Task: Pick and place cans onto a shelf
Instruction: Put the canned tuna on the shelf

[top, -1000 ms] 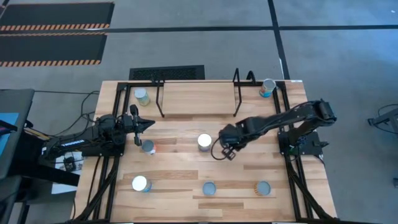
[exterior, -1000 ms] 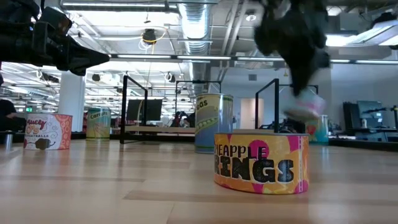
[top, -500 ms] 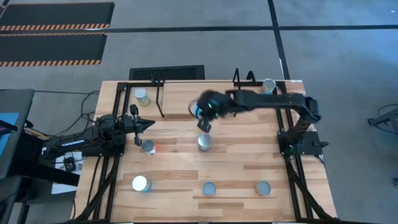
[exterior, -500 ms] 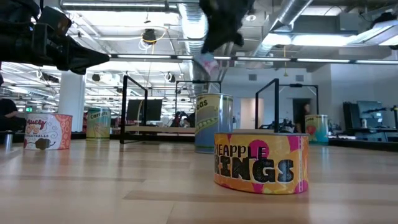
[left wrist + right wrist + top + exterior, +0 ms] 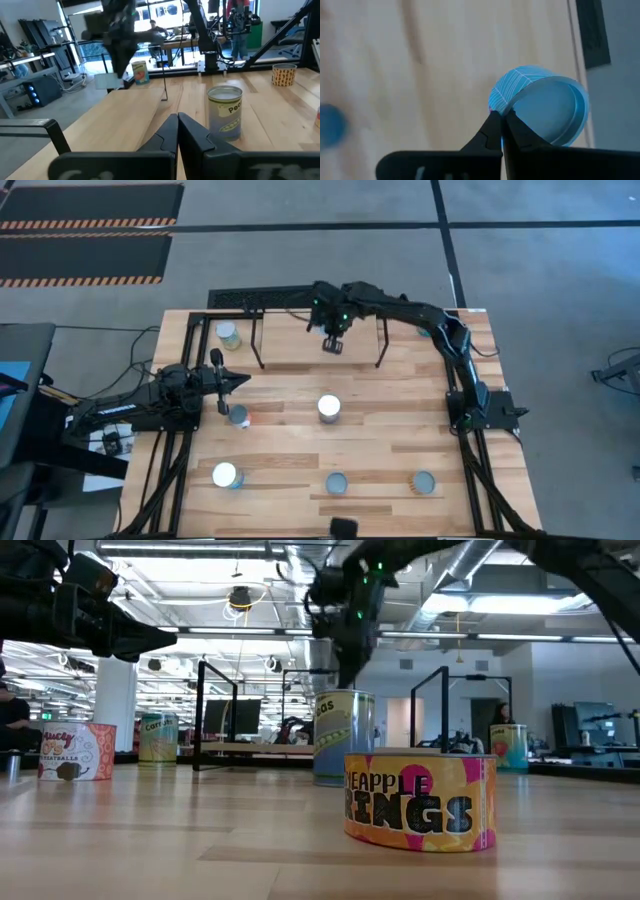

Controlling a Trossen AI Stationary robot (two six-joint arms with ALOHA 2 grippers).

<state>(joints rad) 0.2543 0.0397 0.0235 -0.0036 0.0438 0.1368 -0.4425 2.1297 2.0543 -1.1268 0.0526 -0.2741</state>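
A wooden table (image 5: pixel 300 430) is filling the middle of a grey floor (image 5: pixel 560 260). Beyond the table's far edge a black grate (image 5: pixel 268 297) is lying flat, and farther off two dark mats (image 5: pixel 90 220) with orange-striped borders are lying on the floor. Off the table's left edge, cables (image 5: pixel 120 360) are trailing. Past the table, in the room, ducts (image 5: pixel 310 580) are running along the ceiling, one person (image 5: pixel 12 715) is sitting off the table's left side, and another (image 5: pixel 499 715) is standing far behind its right side. A third person (image 5: pixel 152 30) is sitting at a desk beyond the table.
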